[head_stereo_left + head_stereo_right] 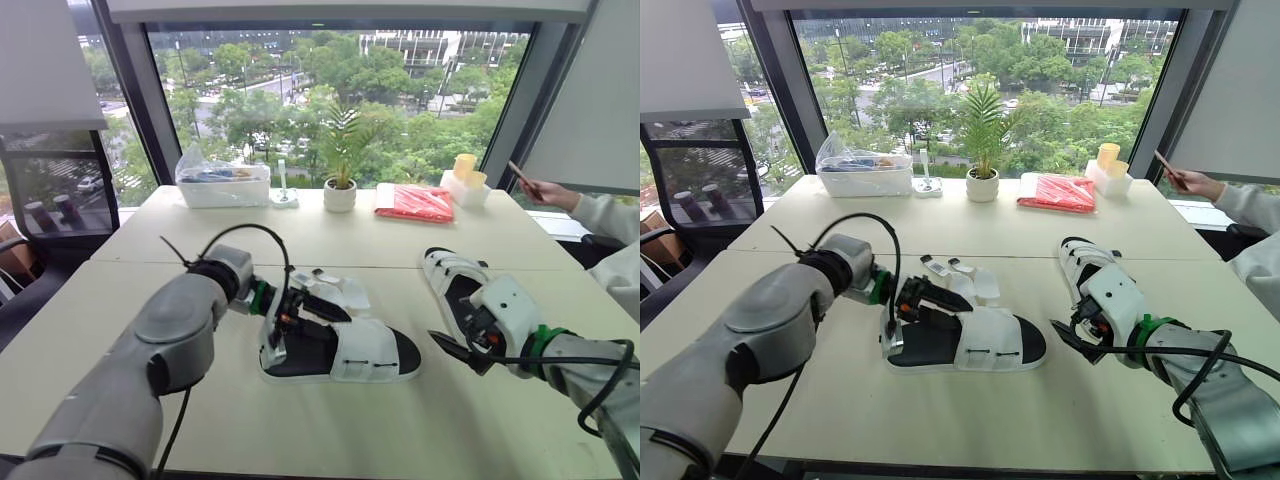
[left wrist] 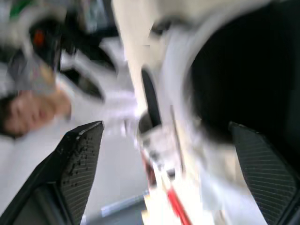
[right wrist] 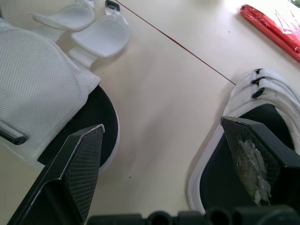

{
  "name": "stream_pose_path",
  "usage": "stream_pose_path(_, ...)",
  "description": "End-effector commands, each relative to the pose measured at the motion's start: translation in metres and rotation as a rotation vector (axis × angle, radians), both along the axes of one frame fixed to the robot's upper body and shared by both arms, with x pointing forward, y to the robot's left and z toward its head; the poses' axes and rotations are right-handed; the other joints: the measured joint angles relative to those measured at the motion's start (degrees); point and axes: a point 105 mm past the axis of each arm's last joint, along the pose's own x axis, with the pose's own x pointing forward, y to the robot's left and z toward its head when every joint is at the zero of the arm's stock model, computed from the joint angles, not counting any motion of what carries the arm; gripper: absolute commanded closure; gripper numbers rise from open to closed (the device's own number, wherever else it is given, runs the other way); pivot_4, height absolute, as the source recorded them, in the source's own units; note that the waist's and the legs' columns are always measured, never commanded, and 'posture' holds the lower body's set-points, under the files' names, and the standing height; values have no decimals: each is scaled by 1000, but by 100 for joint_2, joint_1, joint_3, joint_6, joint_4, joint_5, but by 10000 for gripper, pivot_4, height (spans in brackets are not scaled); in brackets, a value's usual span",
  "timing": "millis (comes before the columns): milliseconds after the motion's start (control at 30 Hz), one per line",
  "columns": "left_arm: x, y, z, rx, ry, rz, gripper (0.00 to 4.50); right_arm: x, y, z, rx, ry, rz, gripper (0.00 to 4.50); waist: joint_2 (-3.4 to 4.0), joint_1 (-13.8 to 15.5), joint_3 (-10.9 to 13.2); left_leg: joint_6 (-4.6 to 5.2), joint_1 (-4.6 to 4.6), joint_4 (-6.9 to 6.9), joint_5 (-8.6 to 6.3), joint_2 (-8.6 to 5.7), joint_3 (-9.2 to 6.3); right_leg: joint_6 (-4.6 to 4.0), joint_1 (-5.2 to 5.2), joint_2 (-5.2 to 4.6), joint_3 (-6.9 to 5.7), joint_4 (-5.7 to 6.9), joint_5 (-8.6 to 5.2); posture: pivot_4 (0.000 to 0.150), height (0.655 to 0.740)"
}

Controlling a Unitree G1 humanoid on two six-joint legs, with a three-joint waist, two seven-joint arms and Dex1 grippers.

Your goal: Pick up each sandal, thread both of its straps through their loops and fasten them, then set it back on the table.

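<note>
Two sandals lie on the desk: the near sandal runs left to right, heel end at my open left jaws, while the far sandal points away just beside my open right jaws, so the right jaws look better placed to lift first.

Pale beige worktop, far edge, robot's left to right: clear plastic tub w/ crumpled bag, small green palm in white pot, flat red packet, white box w/ yellow items. Person's white-sleeved hand far right.
</note>
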Motion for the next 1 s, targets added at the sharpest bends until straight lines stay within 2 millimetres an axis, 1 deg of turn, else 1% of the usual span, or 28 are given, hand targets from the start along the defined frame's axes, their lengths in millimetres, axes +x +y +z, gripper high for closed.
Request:
stream_pose_path(33,14,15,25,-109,92,212,260,1,8,11,-20,-53,48,1500,-1,1,0,-1,0,0,1,0,0,0,0,0,-1,0,0,1500,7400)
stream_pose_path(100,24,25,34,-196,164,352,260,3,10,10,-20,-50,60,1500,-1,-5,-1,-6,0,0,4,-2,1,0,0,0,-1,0,0,1500,7400)
stream_pose_path(133,31,30,37,-232,195,430,260,4,12,9,-19,-49,65,1500,0,-9,-1,-32,1,0,20,-2,2,0,0,1,-2,0,0,1500,7400)
stream_pose_path(200,50,36,46,-342,281,589,260,5,14,9,-19,-47,77,1500,3,-8,-3,-39,2,0,28,-3,6,0,0,2,-7,-1,0,1500,7400)
stream_pose_path(267,72,45,56,-480,474,754,260,6,17,8,-15,-44,95,1500,5,6,-4,-35,2,0,31,-6,19,0,6,1,-12,-1,0,1500,7400)
stream_pose_path(333,86,57,59,-594,728,851,260,7,20,8,-13,-38,116,1500,3,-9,-3,-31,-2,5,35,-7,16,0,11,-3,-23,-3,0,1500,7400)
stream_pose_path(367,91,60,61,-655,852,870,260,7,21,7,-14,-32,127,1500,3,-19,-3,-31,-5,12,35,-6,12,0,12,-3,-28,-2,0,1500,7400)
stream_pose_path(433,102,68,70,-836,1099,884,260,8,22,6,-21,-24,149,1500,3,-61,-3,-11,-6,16,24,-6,-3,0,12,-3,-33,0,0,1500,7400)
stream_pose_path(500,109,74,80,-1001,1268,857,260,10,23,6,-15,-25,167,1500,3,-119,-3,15,-6,19,9,-5,-23,0,11,-4,-39,14,0,1500,7400)
stream_pose_path(567,114,79,85,-1122,1414,842,260,12,24,5,-13,-25,185,1500,3,-161,-3,34,-6,38,-2,-1,-32,0,10,-7,-44,47,0,1500,7400)
stream_pose_path(633,117,82,85,-1200,1564,824,0,14,25,3,-17,-26,211,6885,3,-182,-3,46,-5,53,-9,1,-33,0,9,-7,-45,51,-1,1500,7400)
stream_pose_path(667,117,81,84,-1206,1630,808,0,17,24,0,-20,-26,212,9974,3,-188,-3,46,-5,56,-9,1,-33,0,9,-7,-45,53,0,1500,7400)
stream_pose_path(700,116,80,83,-1203,1672,798,0,19,23,-1,-23,-27,212,15241,3,-192,-3,46,-5,60,-9,6,-33,0,9,-7,-45,56,0,1500,7400)
stream_pose_path(767,114,76,74,-1172,1848,780,0,22,23,-5,-38,-36,236,24771,3,-185,-3,46,-5,69,-9,17,-32,0,9,-6,-45,64,0,1500,7400)
stream_pose_path(833,105,71,61,-1061,1958,779,0,24,24,-12,-36,-45,283,35997,3,-186,-3,45,-4,74,-8,17,-30,0,9,-6,-44,67,0,1500,7400)
stream_pose_path(867,101,72,53,-1003,2003,798,0,24,24,-17,-33,-42,304,40730,4,-186,-4,45,-4,74,-8,17,-29,0,9,-6,-45,67,0,1500,7400)
stream_pose_path(900,98,72,47,-969,2031,813,0,25,24,-20,-32,-41,320,44365,4,-187,-4,45,-4,75,-8,17,-28,0,9,-6,-44,68,0,1500,7400)
stream_pose_path(1000,89,76,35,-897,2088,859,0,28,26,-30,-20,-37,370,44365,4,-187,-4,44,-3,75,-7,19,-29,0,9,-6,-44,69,0,1500,7400)
